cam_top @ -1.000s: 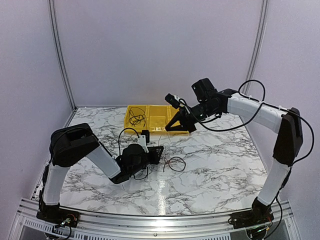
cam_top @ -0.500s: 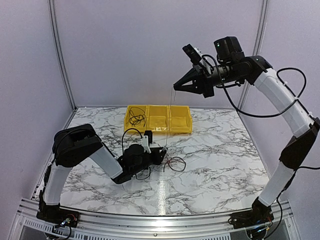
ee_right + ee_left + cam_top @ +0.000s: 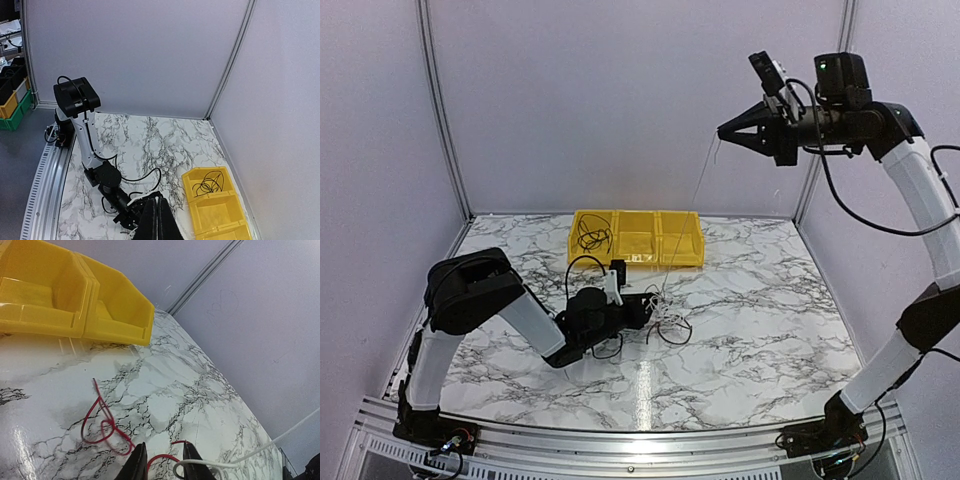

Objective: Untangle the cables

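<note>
Your right hand [image 3: 723, 131] is pinched shut on the pale cable [image 3: 250, 454] and holds it high, up at about 1 o'clock over the counter [image 3: 760, 320]. From there the strand runs in a thin line down to the cables [image 3: 660, 315] bunched near the counter's middle. Your left hand [image 3: 642, 308] sits low at that bunch with its jaws a little apart. The red cable [image 3: 116, 432] arcs through the gap and the pale one loops just beside the right finger, but neither looks clamped. That is the risk as I judge it: with nothing pinning the bunch, a further pull on the pale strand could drag the whole knot up or cinch it tighter rather than free it. A strand that thin could also slip out of the right hand. The red cable's loops lie at 3 o'clock of the left hand and may snag on the pale one as it rises. At 12 o'clock of the bunch stands the yellow tray [image 3: 682, 258], with a black cable [image 3: 590, 236] coiled in its left compartment — near enough that a swinging strand could catch its front wall. The left arm [image 3: 480, 290] itself crowds the bunch from 9 o'clock.
</note>
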